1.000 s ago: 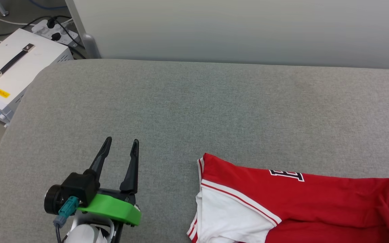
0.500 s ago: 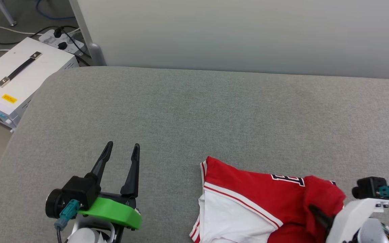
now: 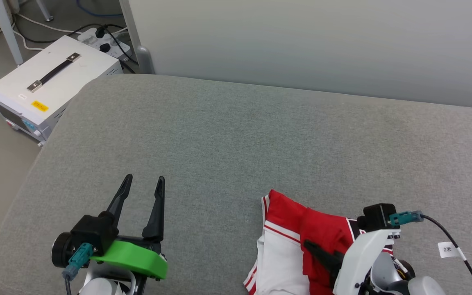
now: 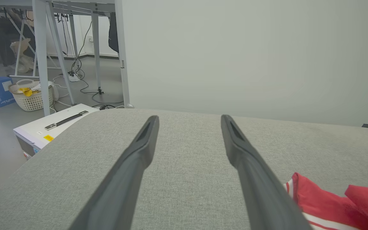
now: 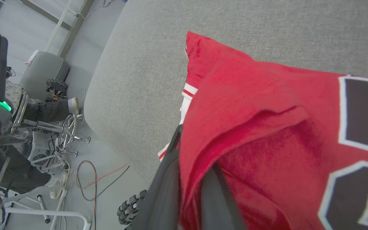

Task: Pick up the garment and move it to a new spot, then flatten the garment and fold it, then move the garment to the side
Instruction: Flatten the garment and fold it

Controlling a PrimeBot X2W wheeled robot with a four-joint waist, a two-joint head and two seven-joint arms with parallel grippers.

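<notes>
Now: right gripper (image 3: 309, 246) jaws pinching red fold of garment (image 3: 287, 211), bunched at near right of grey padded surface (image 3: 236, 135); left gripper (image 3: 144, 179) jaws spread, well left of it.

A fold of the red garment (image 5: 251, 95) is pinched between the two dark fingers (image 5: 164, 191) of the right end effector (image 5: 195, 150). The cloth is bunched up over them. Big black marks (image 5: 363, 108) with white edges are seen on the right. The soft gray counter (image 5: 139, 80) is seen under the garment. Wires (image 5: 91, 179) are seen on the floor (image 5: 113, 198).
</notes>
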